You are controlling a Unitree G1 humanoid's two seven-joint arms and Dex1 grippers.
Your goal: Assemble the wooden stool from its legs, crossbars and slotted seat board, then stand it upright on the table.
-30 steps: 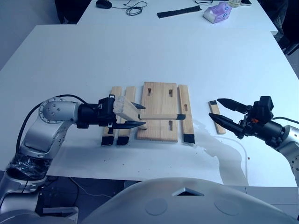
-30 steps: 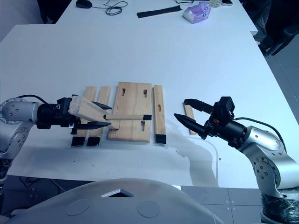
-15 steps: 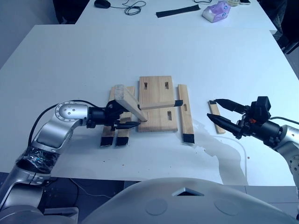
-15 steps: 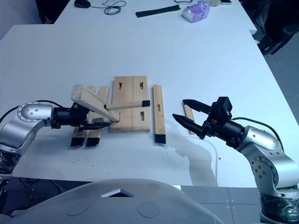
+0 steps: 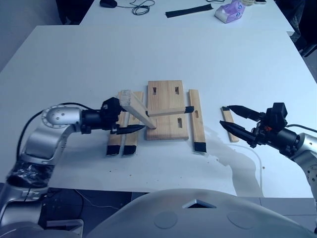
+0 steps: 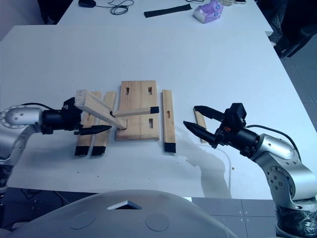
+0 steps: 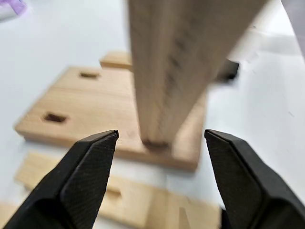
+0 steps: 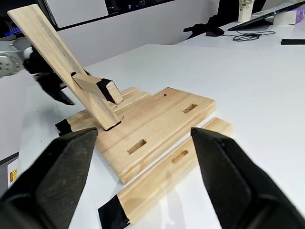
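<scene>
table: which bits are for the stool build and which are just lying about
Stool job: slotted seat board, tilted leg with its crossbar, two flat legs, slotted leg, short crossbar.
Lying about: computer mouse, cable, black strip, purple pack.

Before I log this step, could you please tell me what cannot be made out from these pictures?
Left wrist view: the leaning leg is blurred and covers its own slot in the seat board, so its seating is unclear; the edge cuts off its top.
Eye views: the right hand crosses the short crossbar, hiding part of it.
Eye views: the left hand and leaning leg hide parts of the two lying legs.
</scene>
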